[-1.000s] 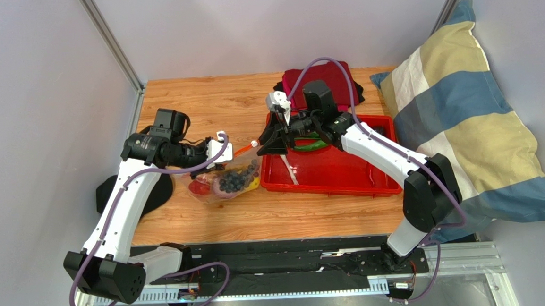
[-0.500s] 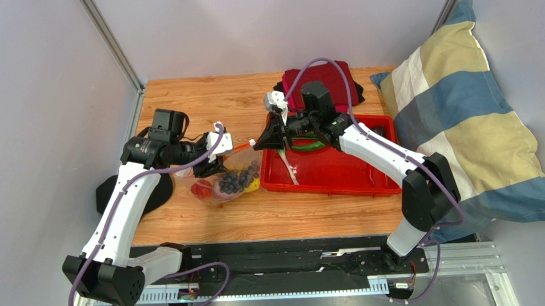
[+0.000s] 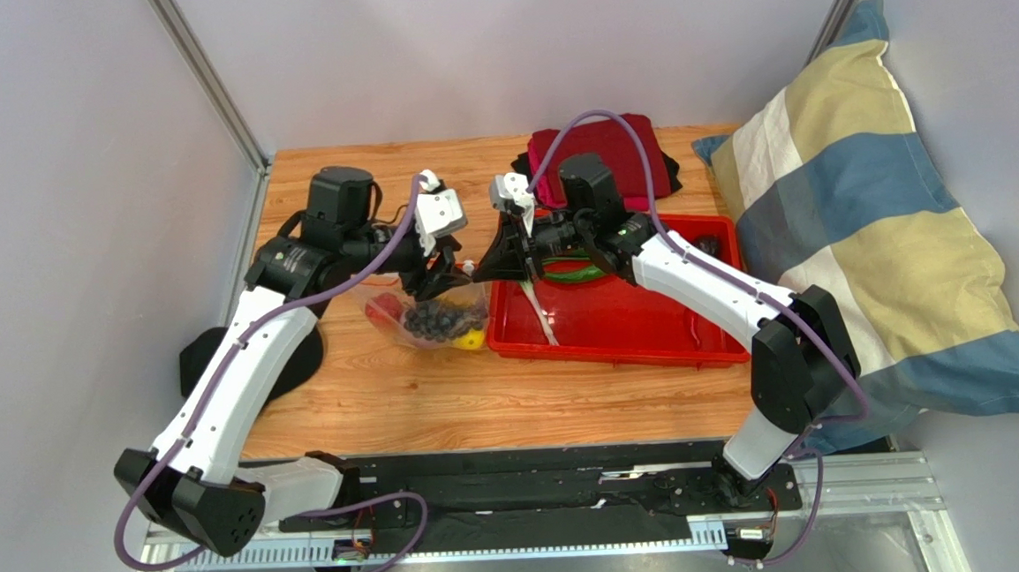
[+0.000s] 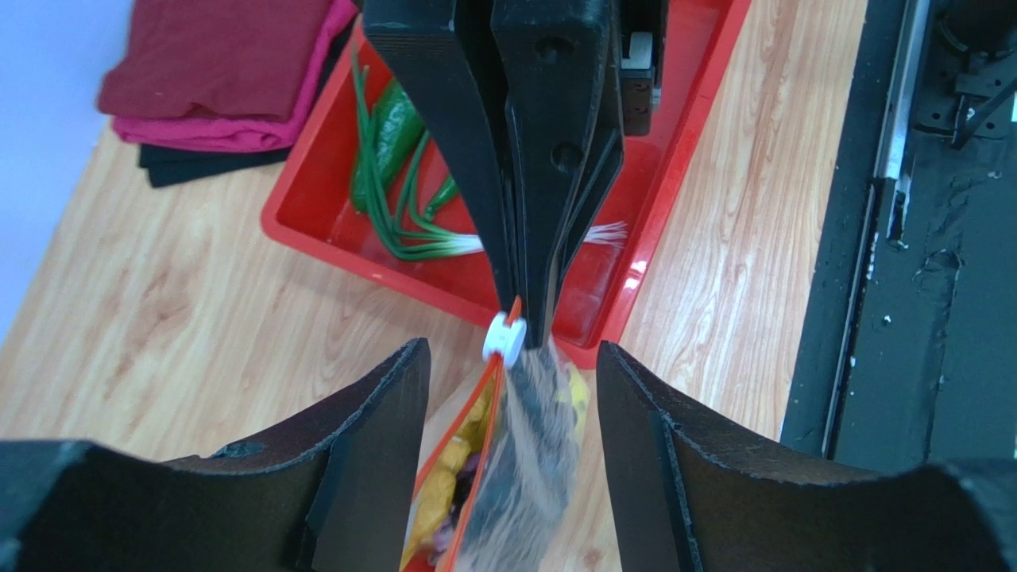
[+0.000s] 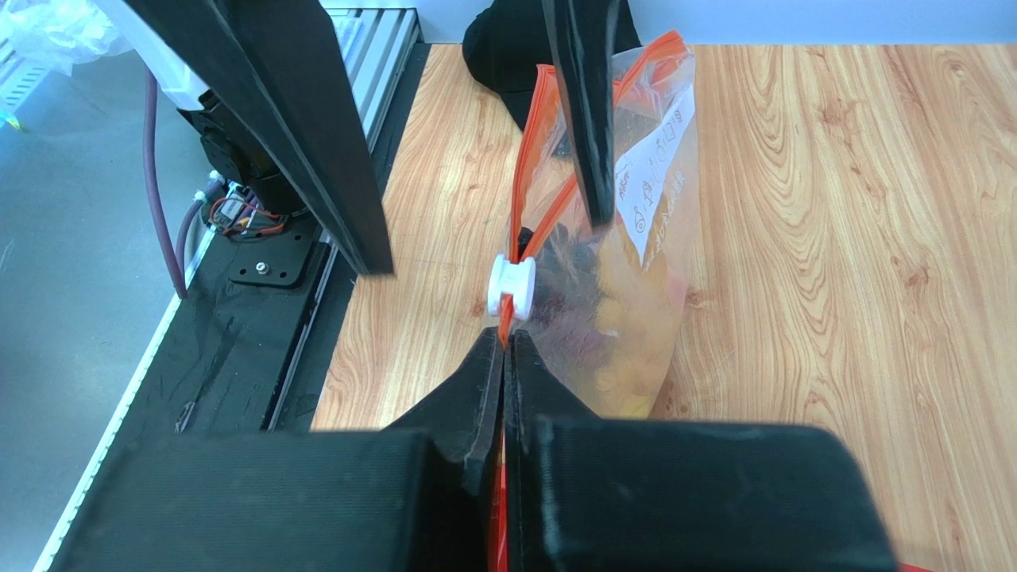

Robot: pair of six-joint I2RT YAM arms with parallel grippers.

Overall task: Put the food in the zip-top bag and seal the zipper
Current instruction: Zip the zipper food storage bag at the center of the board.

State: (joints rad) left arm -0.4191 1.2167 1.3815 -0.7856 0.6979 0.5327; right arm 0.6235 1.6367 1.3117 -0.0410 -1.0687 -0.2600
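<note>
Pinching crinkly clear zip-top bag (image 5: 621, 286), right claw (image 5: 504, 342) clamped; left claw (image 4: 507, 358) apart.

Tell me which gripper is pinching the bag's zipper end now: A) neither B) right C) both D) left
B: the right gripper is shut on the zip-top bag just beside the white slider, while the left gripper stands open with the bag between its fingers.

Food (image 5: 587, 312) inside zip-top bag (image 5: 664, 141), blurred, pieces indistinct

right gripper (image 5: 504, 343) fingers pinched on zip-top bag (image 5: 639, 298) corner | white slider (image 5: 513, 287) on zipper (image 5: 527, 179) just beyond fingertips
</note>
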